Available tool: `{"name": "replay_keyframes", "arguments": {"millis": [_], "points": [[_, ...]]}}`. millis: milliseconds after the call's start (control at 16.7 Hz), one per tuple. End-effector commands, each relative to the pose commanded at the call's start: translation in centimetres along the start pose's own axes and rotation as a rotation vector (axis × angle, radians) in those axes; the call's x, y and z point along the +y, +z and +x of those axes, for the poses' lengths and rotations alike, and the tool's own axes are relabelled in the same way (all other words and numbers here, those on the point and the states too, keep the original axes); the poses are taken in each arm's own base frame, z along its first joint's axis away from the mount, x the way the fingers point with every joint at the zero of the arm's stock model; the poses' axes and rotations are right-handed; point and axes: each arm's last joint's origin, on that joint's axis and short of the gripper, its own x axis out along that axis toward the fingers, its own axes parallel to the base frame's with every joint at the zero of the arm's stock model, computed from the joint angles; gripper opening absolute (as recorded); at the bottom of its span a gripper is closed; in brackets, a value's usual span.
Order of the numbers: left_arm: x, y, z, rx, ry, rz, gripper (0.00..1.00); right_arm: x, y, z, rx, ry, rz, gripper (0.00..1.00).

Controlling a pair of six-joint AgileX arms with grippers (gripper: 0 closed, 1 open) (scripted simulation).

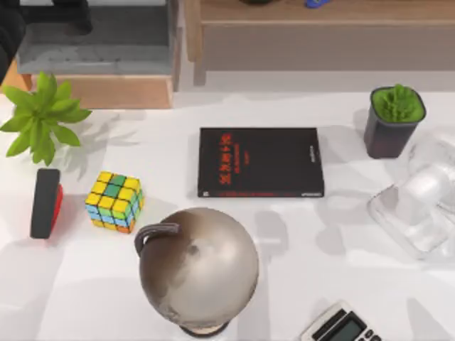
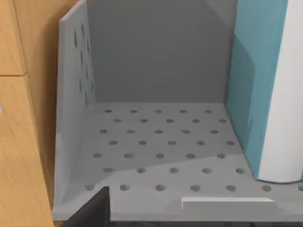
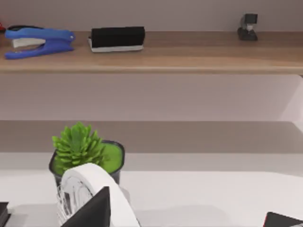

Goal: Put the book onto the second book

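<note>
The book (image 2: pixel 255 85), teal-blue with white page edges, stands upright against one side of a grey perforated bin (image 2: pixel 156 146) in the left wrist view. My left gripper (image 2: pixel 189 223) hovers at the bin's open front, apart from the book, with one dark fingertip (image 2: pixel 97 208) at the frame's edge and nothing between the fingers. The second book (image 1: pixel 260 162), black with red lettering, lies flat at the table's middle in the top view. My right gripper (image 3: pixel 189 220) is open, its fingertips (image 3: pixel 94 210) spread wide near the table's back right.
A globe (image 1: pixel 197 268) stands in front of the black book, a colourful cube (image 1: pixel 114 202) and a small black-and-red slab (image 1: pixel 46 202) to its left. Potted plants (image 1: pixel 394 121) (image 1: pixel 39 117), a clear fan (image 1: pixel 426 199) and a calculator (image 1: pixel 341 327) ring the table.
</note>
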Motion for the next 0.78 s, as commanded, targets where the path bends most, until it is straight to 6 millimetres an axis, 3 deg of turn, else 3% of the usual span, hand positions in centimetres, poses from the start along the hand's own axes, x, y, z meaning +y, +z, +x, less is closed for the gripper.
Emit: {"name": "replay_keyframes", "arguments": {"millis": [180, 420, 600, 780], "points": [[-2.1, -0.3, 5.1, -0.025, -0.001, -0.002, 1.0, 0.0, 0.0, 0.0, 0.0, 0.0, 0.0, 1.0], [-4.7, -0.9, 10.2, -0.079, -0.004, -0.015, 1.0, 0.0, 0.0, 0.0, 0.0, 0.0, 0.0, 1.0], [-5.9, -1.5, 12.0, -0.102, -0.007, -0.022, 1.0, 0.0, 0.0, 0.0, 0.0, 0.0, 0.0, 1.0], [-6.0, -1.6, 12.2, -0.104, -0.008, -0.022, 1.0, 0.0, 0.0, 0.0, 0.0, 0.0, 0.0, 1.0]]}}
